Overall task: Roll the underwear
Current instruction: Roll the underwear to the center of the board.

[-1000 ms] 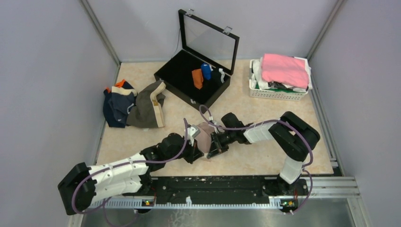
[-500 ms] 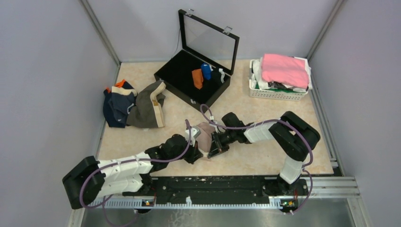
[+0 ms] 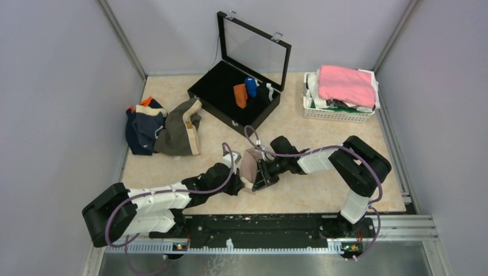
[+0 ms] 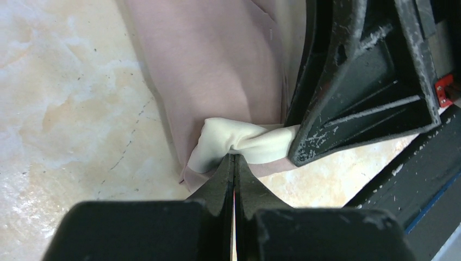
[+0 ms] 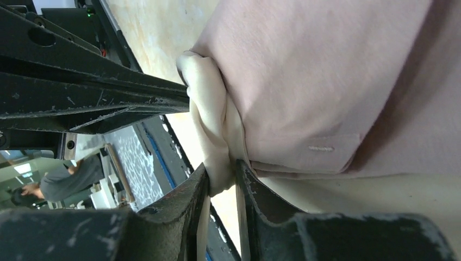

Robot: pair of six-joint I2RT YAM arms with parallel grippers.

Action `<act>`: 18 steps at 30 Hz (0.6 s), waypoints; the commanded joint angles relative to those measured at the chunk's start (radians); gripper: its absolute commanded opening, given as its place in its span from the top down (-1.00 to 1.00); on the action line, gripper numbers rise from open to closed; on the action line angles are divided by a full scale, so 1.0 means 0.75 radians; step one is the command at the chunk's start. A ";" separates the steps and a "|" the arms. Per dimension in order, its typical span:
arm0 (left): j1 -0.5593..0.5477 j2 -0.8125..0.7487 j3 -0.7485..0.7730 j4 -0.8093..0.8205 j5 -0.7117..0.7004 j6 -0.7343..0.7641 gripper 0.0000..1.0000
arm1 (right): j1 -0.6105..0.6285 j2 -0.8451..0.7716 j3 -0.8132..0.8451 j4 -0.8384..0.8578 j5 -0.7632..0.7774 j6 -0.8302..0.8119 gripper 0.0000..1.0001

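Cream waistband [image 4: 239,142] is where it's all happening. The left gripper [image 4: 235,157] has its jaws squeezed flat together, pinching one twisted end of that band. The right gripper [image 5: 223,171] is just beside it. Its jaws are parted a crack with the other end of the band sitting in the gap. Whether it's still squeezing or has let go can't be told from the right wrist view.

The band belongs to the pink-beige briefs [image 3: 248,165], which hang bunched between the two grippers. That spot is on the table [image 3: 322,190] in front of the black case [image 3: 214,92], on the arms' side of it.

What changed in the last second: the left arm lowered and turned its gripper while keeping hold of the cloth, while the right arm barely budged. The briefs went from a squat lump to a narrower bundle standing up between the grippers.

Looks like a handoff, with the left taking the hold so the right can regrip. That's only a guess, though. The cloth is gathered rather than properly rolled, so this piece isn't done.

Further out, an orange roll [image 3: 240,95] and a blue roll [image 3: 251,86] are inside the case. Left of the case, the olive-brown briefs [image 3: 181,129] and navy briefs [image 3: 141,129] lie in a loose pile, so there's plenty left to do.
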 commanded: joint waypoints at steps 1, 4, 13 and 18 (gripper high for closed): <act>0.003 0.078 0.023 -0.050 -0.100 -0.026 1.00 | -0.016 -0.049 0.007 -0.047 0.122 -0.036 0.52; 0.003 0.101 0.034 -0.047 -0.097 -0.028 1.00 | -0.016 -0.074 0.005 -0.059 0.145 -0.037 0.58; 0.003 -0.162 0.005 0.031 0.015 0.071 1.00 | -0.017 -0.063 0.016 -0.054 0.159 -0.017 1.00; 0.003 -0.250 -0.030 0.107 -0.002 0.114 1.00 | -0.018 -0.061 0.015 -0.044 0.155 0.003 1.00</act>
